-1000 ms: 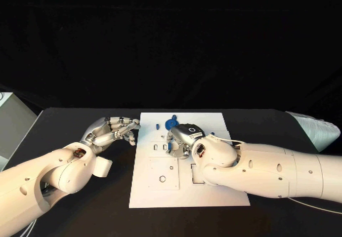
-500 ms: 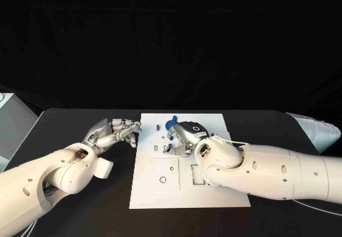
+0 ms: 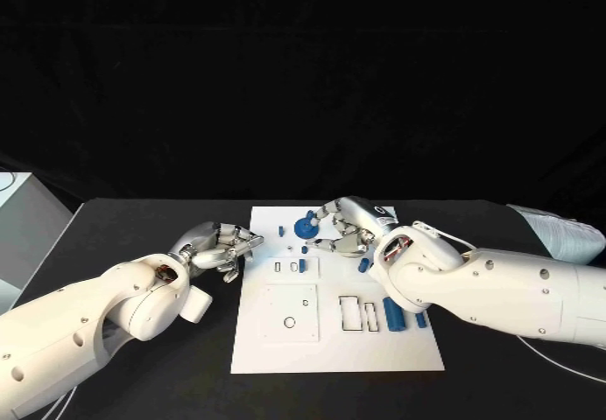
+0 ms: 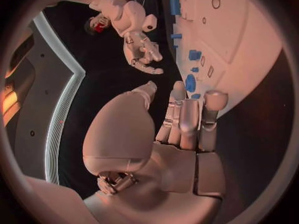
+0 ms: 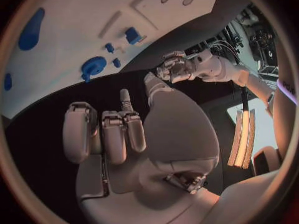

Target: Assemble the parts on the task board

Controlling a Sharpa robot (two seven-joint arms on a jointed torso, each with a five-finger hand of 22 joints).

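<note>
Task board (image 3: 331,337) flat at table (image 3: 139,219) centre. Round blue part (image 3: 306,227) near board's far edge; blue parts (image 3: 393,313) lying toward its right side. Left hand (image 3: 225,247) just off board's left edge, fingers curled in, holding nothing. Right hand (image 3: 346,226) above board's far end beside round part, fingers loosely bent, nothing held.

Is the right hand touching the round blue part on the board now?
Apart. In the right wrist view the right hand is clear of the round blue part, with dark table showing between its fingers and the task board.
</note>
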